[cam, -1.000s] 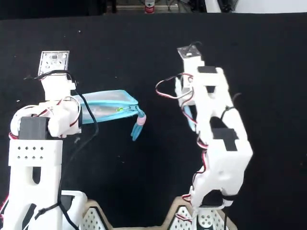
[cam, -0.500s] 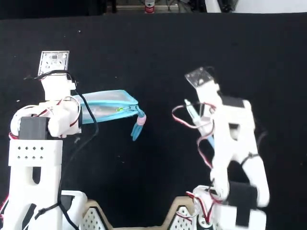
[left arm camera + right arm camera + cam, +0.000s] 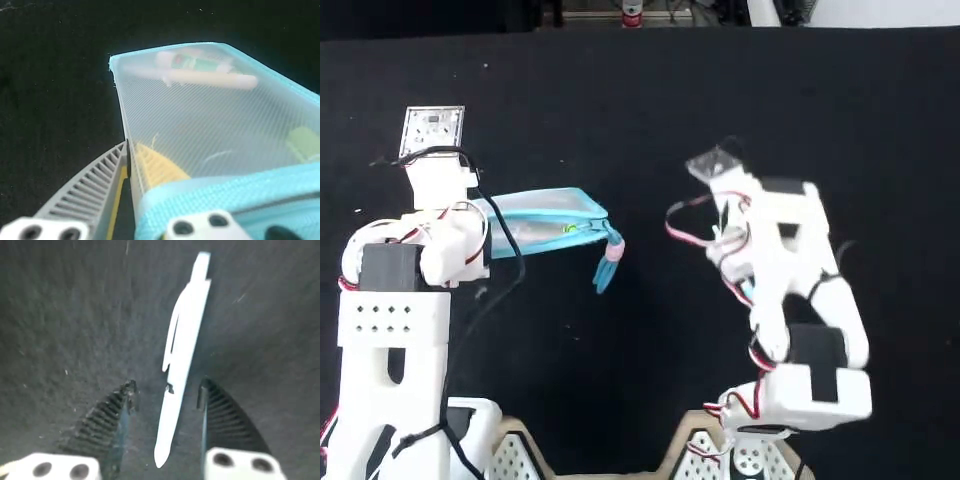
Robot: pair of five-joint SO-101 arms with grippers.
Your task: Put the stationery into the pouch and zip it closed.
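Note:
A translucent pouch [image 3: 545,225] with a teal zip edge hangs left of centre above the black table. My left gripper [image 3: 485,235] is shut on its near-left end. In the left wrist view the pouch [image 3: 210,125] holds a white stick and a green item, and my left gripper [image 3: 129,150] clamps its edge. A white and light-blue pen [image 3: 182,345] lies on the table between the spread fingers of my right gripper [image 3: 165,390], untouched by either one. From above, the right gripper [image 3: 735,265] hangs over the pen [image 3: 746,291], mostly hiding it.
A teal and pink pull strap [image 3: 609,260] trails from the pouch's right end. The black table [image 3: 640,100] stretches bare behind both arms. The arm bases stand at the near edge.
The right arm has folded back toward its base and its wrist has dropped nearer over the pen. The left arm and the pouch have stayed still.

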